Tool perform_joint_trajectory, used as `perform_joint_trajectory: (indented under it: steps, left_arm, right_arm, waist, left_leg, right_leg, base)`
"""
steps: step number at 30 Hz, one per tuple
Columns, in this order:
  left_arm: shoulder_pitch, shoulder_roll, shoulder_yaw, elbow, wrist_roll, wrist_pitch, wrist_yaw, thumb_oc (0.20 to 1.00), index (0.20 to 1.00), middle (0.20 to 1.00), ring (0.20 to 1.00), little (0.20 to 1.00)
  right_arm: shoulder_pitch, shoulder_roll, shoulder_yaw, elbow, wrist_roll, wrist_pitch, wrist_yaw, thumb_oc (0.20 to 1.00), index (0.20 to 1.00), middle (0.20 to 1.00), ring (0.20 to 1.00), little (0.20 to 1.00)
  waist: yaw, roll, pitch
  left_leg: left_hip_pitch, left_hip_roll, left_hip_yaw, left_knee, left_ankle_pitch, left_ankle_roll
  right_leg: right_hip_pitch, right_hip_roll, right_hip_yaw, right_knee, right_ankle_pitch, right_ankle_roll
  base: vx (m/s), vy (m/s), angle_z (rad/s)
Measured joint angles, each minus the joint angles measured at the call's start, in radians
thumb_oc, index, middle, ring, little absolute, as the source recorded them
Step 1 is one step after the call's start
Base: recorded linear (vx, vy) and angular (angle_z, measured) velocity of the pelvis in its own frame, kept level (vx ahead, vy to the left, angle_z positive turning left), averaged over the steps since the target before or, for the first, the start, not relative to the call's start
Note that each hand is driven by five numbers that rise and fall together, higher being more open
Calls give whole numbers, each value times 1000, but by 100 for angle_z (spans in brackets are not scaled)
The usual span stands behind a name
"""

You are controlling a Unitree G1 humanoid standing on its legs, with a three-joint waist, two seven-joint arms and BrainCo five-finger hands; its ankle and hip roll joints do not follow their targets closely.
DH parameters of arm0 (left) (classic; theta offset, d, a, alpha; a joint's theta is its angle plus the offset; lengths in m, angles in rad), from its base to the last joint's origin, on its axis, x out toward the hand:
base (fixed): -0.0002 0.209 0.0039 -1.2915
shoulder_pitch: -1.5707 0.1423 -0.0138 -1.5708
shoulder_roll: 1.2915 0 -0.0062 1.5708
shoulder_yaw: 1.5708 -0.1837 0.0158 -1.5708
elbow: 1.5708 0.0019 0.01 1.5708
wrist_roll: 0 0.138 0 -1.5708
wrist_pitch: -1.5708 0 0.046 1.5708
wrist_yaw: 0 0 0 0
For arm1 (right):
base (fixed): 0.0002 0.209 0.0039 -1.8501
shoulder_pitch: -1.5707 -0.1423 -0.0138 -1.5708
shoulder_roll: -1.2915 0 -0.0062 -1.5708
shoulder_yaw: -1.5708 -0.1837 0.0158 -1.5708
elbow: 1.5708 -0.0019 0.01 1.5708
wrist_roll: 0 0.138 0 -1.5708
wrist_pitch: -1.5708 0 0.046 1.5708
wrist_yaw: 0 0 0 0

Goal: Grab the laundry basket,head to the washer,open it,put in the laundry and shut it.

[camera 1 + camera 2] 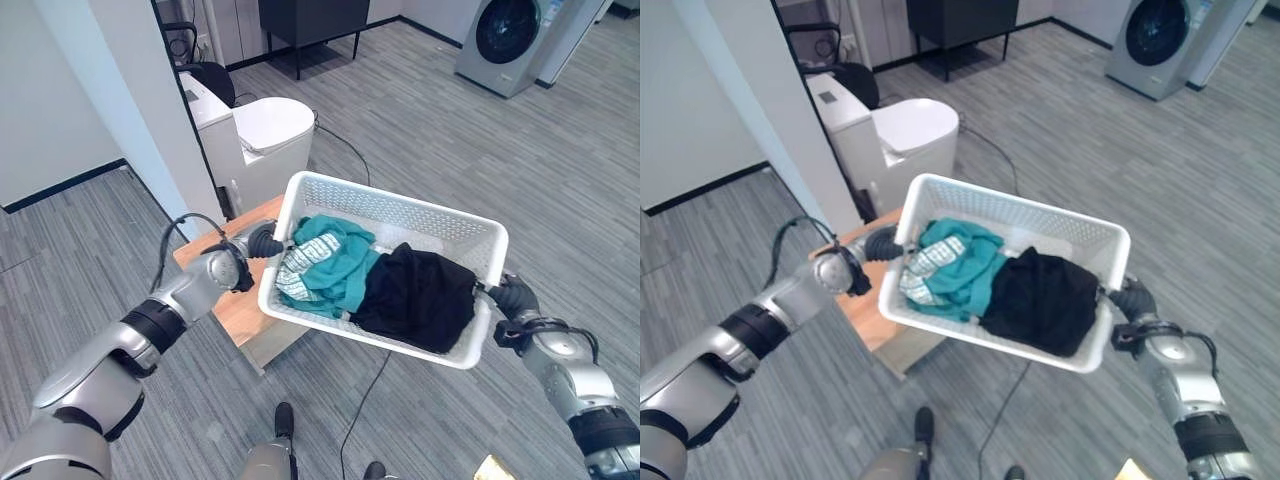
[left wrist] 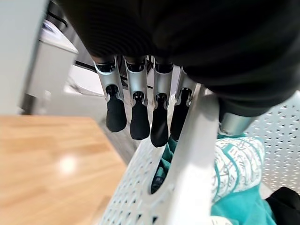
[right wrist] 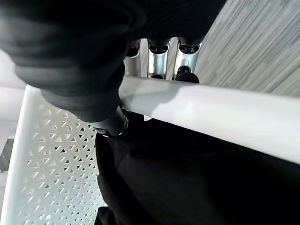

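A white wall panel point(image 1: 130, 90) stands at the far left, with a white toilet point(image 1: 262, 140) beside it on the grey plank floor point(image 1: 440, 150). Below the toilet sits a low wooden table point(image 1: 240, 310). The left hand point(image 1: 262, 242) reaches over this table and grips the near end of the laundry basket point(image 1: 400, 215); in the left wrist view its fingers point(image 2: 140, 117) curl down over the outside of the white rim while the thumb hooks the inner side. The white perforated basket is held up in the air between the two arms, above the table's edge and the floor, tilted slightly. Inside it, a teal garment point(image 1: 335, 262) with a patterned white patch lies toward the left end, and a black garment point(image 1: 420, 295) lies toward the right end, touching it. The right hand point(image 1: 512, 297) clamps the opposite end, its fingers point(image 3: 161, 58) wrapped around the rim bar. A washer point(image 1: 505, 40) with a dark round door stands well apart at the far upper right.
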Motion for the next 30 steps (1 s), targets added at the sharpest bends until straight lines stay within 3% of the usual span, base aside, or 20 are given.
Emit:
perform_joint_trajectory:
  steps: [2, 7, 13, 15, 16, 17, 18, 20, 21, 22, 23, 24, 25, 27, 30]
  left_arm:
    - [7, -18, -1, 0, 0, 0, 1, 200, 200, 200, 200, 200]
    - [7, -42, -1, 2, 2, 0, 9, 200, 200, 200, 200, 200]
    - [6, -69, -20, 42, -2, 1, 16, 200, 200, 200, 200, 200]
    - [7, -71, -32, 52, -6, 1, 16, 200, 200, 200, 200, 200]
    - [8, -77, -29, 59, -11, 1, 16, 200, 200, 200, 200, 200]
    - [9, -71, -29, 61, -11, 1, 17, 200, 200, 200, 200, 200]
    - [8, -65, -31, 67, -11, 1, 19, 200, 200, 200, 200, 200]
    - [8, -65, -29, 79, -26, 1, 17, 200, 200, 200, 200, 200]
    - [9, -65, -30, 79, -41, 1, 17, 200, 200, 200, 200, 200]
    - [9, -51, -31, 77, -46, 1, 16, 200, 200, 200, 200, 200]
    - [8, -46, -31, 74, -47, 0, 15, 200, 200, 200, 200, 200]
    - [4, -36, -24, 69, -46, -8, 15, 200, 200, 200, 200, 200]
    - [4, -31, -20, 69, -46, -9, 16, 200, 200, 200, 200, 200]
    - [7, -15, -20, 70, -47, -7, 17, 200, 200, 200, 200, 200]
    - [7, 2, 10, 89, -47, -5, 19, 200, 200, 200, 200, 200]
  right_arm:
    - [13, -6, -8, 0, 5, 0, -1, 200, 200, 200, 200, 200]
    - [33, -40, -7, -1, 19, 0, -1, 200, 200, 200, 200, 200]
    - [55, -53, -5, -4, 58, 0, 0, 200, 200, 200, 200, 200]
    - [59, -74, -3, -15, 66, -1, 1, 200, 200, 200, 200, 200]
    - [59, -91, 3, -19, 72, -1, 2, 200, 200, 200, 200, 200]
    - [59, -99, 8, -27, 80, -1, 10, 200, 200, 200, 200, 200]
    - [60, -81, 6, -32, 88, -2, 11, 200, 200, 200, 200, 200]
    - [56, -84, 6, -39, 92, -2, 11, 200, 200, 200, 200, 200]
    - [52, -87, 4, -42, 92, -3, 11, 200, 200, 200, 200, 200]
    - [51, -85, 5, -42, 91, -3, 10, 200, 200, 200, 200, 200]
    - [52, -84, 6, -44, 91, -3, 10, 200, 200, 200, 200, 200]
    - [47, -84, 6, -47, 91, -3, 11, 200, 200, 200, 200, 200]
    - [35, -81, 15, -46, 91, -3, 10, 200, 200, 200, 200, 200]
    - [-6, -72, 50, -31, 91, -3, 10, 200, 200, 200, 200, 200]
    - [-94, -29, 111, 40, 91, -3, 3, 200, 200, 200, 200, 200]
  waist:
    - [-23, 16, -20]
    - [-31, 62, -51]
    - [-38, 61, -51]
    - [-36, 58, -50]
    - [-29, 64, -50]
    - [-15, 61, -48]
    - [-20, 29, -37]
    - [-23, -22, -20]
    - [-25, -32, -14]
    - [-25, -43, -6]
    - [-28, -57, 2]
    - [-31, -61, 7]
    - [-21, -58, 9]
    - [-1, -46, 19]
    - [7, -33, 47]
  left_leg:
    - [-8, 6, -15, 0, 5, -1]
    - [-9, 18, -49, 1, 23, -4]
    - [-29, 99, -124, 20, 29, -72]
    - [-32, 136, -116, 33, 14, -53]
    - [-53, 167, -105, 97, 3, -54]
    - [-83, 193, -99, 168, -1, -95]
    - [-101, 190, -85, 213, 46, -91]
    - [-152, 173, -90, 259, 183, -102]
    - [-170, 168, -80, 278, 230, -66]
    - [-194, 152, -59, 322, 173, -29]
    - [-202, 108, -67, 339, 75, -16]
    - [-197, -10, -146, 307, -39, -38]
    - [-192, -69, -190, 270, -72, -31]
    - [-189, -131, -197, 180, -84, -17]
    - [-274, -113, -64, 95, -87, -11]
  right_leg:
    - [2, 11, -20, 0, -4, -7]
    - [12, 34, -34, 0, -13, -21]
    - [35, 141, -72, 1, -52, -96]
    - [34, 174, -74, 20, -63, -129]
    - [1, 185, -62, 76, -96, -152]
    - [-27, 187, -41, 138, -131, -167]
    - [-33, 185, -39, 169, -156, -178]
    - [-78, 145, -33, 240, -186, -212]
    - [-87, 140, -35, 245, -187, -222]
    - [-89, 133, -30, 248, -186, -226]
    - [-100, 120, -32, 252, -186, -226]
    - [-115, 110, -11, 249, -174, -232]
    - [-120, 119, 4, 225, -161, -234]
    - [-114, 154, 30, 188, -148, -232]
    - [-93, 233, 40, 150, -154, -220]
  base:
    - [-10, -127, 26]
    - [-27, -182, 14]
    - [-7, -251, 26]
    - [-3, -315, -4]
    - [-22, -231, -36]
    - [-32, -127, -37]
    - [-25, -175, -27]
    - [15, -89, -9]
    - [55, -16, -12]
    - [106, -10, -5]
    - [148, -11, -7]
    - [202, -19, -21]
    - [251, -33, -38]
    - [271, -30, -59]
    - [236, -5, -30]
